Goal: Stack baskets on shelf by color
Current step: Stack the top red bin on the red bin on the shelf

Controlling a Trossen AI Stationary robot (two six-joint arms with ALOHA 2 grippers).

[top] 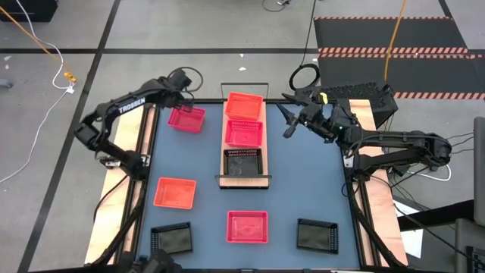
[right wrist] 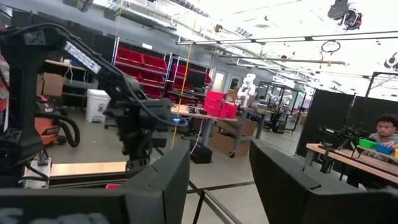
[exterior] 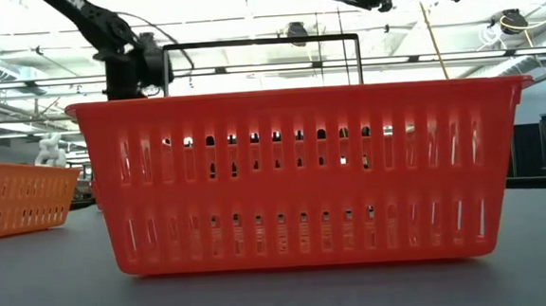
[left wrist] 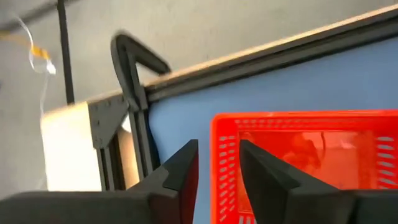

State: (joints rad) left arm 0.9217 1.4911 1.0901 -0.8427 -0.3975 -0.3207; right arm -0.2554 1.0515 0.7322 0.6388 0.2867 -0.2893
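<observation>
Blue bench (top: 303,182) | shelf (top: 245,179) center, 3 baskets sorted on it | left end effector (left wrist: 217,171) upper left above pink basket (top: 186,119) wall, narrow, empty | right end effector (top: 289,125) upper right, parted, empty, waiting

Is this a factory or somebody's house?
Probably a robot workshop or lab, not a house. There are open pipes and lights on the ceiling, red storage bins on racks, workbenches with a person sitting at one, and cables across the bare floor.
</observation>
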